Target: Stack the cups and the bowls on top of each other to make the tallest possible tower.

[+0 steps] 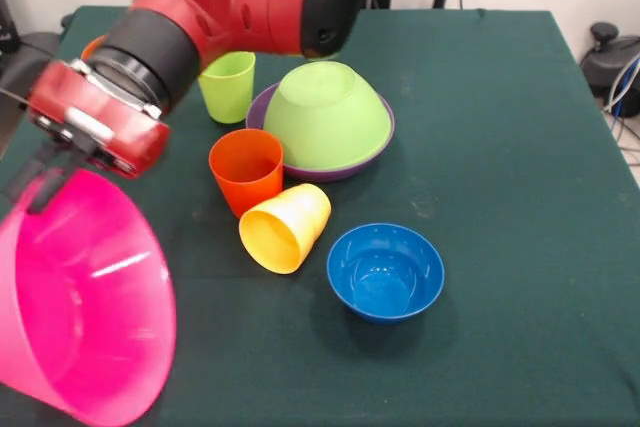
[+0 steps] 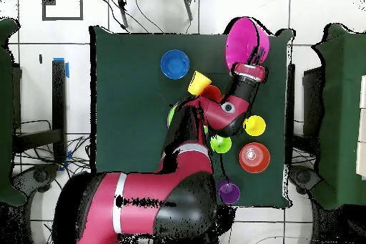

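Inspection found the end effector (image 1: 45, 172) clamped on the rim of the pink bowl (image 1: 85, 317), holding it tilted on its side with the mouth turned outward; whether any part of it touched the green surface (image 1: 520, 147) could not be told. A rim grip is judged the only workable hold, since the bowl is far too wide to be spanned across its body.

Taking the blue bowl (image 1: 386, 271) as landmark: it stood upright and empty on the surface. Just beside it, toward the pink bowl, the yellow-orange cup (image 1: 284, 228) lay tipped on its side, touching the upright orange-red cup (image 1: 246, 169) behind it. Further back from the blue bowl, the lime green bowl (image 1: 326, 112) sat inverted inside the purple bowl (image 1: 375, 152), a pairing that already formed a low stack. The lime green cup (image 1: 229, 85) stood upright beside that stack, partly under the arm.

In the overhead view, an orange bowl (image 2: 254, 157), a yellow cup (image 2: 254, 124) and a purple cup (image 2: 229, 192) stood well apart from the blue bowl, on the far side of the arm.

Judgement: the tower is barely begun. As the widest piece, the pink bowl is best suited as a base, inverted for a stable footing. The one-sided rim hold risks the bowl swinging or slipping
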Robot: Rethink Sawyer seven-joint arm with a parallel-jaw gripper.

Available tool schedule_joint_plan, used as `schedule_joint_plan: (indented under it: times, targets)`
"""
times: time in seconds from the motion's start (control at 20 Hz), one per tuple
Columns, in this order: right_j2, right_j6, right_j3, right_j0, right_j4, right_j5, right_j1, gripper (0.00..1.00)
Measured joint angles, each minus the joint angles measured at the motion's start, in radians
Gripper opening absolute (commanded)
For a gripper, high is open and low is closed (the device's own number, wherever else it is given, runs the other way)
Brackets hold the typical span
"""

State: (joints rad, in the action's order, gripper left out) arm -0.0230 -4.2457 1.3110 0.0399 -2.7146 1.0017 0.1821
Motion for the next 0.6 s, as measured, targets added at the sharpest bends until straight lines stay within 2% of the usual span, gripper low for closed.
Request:
schedule_joint_plan:
  times: [0.15, 0.2, 0.3, 0.35, 0.6]
  targets:
    - [-0.046, 0.085, -0.018, -0.029, 0.074, -0.050, -0.008, 0.00]
    - [-0.078, 0.152, -0.031, -0.049, 0.119, -0.074, -0.010, 0.00]
    - [-0.100, 0.206, -0.037, -0.066, 0.150, -0.095, -0.013, 0.00]
    - [-0.124, 0.274, -0.046, -0.088, 0.184, -0.123, -0.016, 0.00]
    - [-0.166, 0.401, -0.057, -0.133, 0.215, -0.155, -0.026, 0.00]
